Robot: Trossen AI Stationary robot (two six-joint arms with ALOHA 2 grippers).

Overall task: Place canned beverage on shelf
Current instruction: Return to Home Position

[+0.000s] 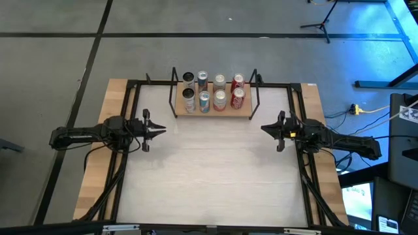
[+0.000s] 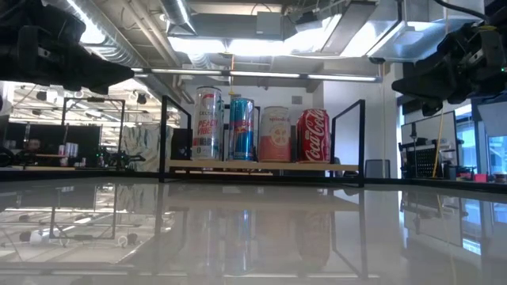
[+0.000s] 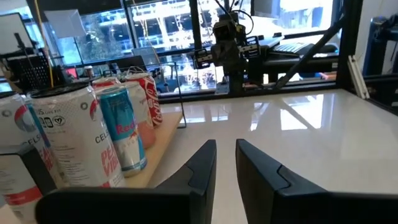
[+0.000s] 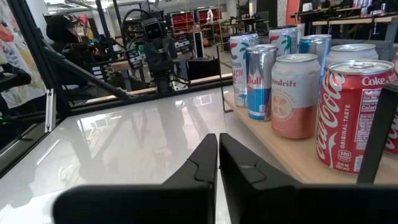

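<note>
Several beverage cans [image 1: 212, 98] stand upright in two rows on the shelf [image 1: 212, 114], a light-wood board with black rod uprights at the table's far middle. The low view shows a white can [image 2: 207, 123], a blue one [image 2: 242, 129], a peach one [image 2: 276, 134] and a red cola can [image 2: 314, 136] side by side on the board [image 2: 261, 166]. My left gripper [image 1: 162, 129] hovers at the table's left side, pointing level toward the right, with a narrow gap between its fingers [image 3: 226, 149] and nothing in it. My right gripper [image 1: 264, 128] hovers at the right side, pointing left, shut and empty [image 4: 218, 140].
A black metal frame [image 1: 215, 83] runs around the white table top [image 1: 215, 176], whose wooden edges [image 1: 98, 156] show at both sides. The wide stretch of white top between the two arms and in front of the shelf holds nothing.
</note>
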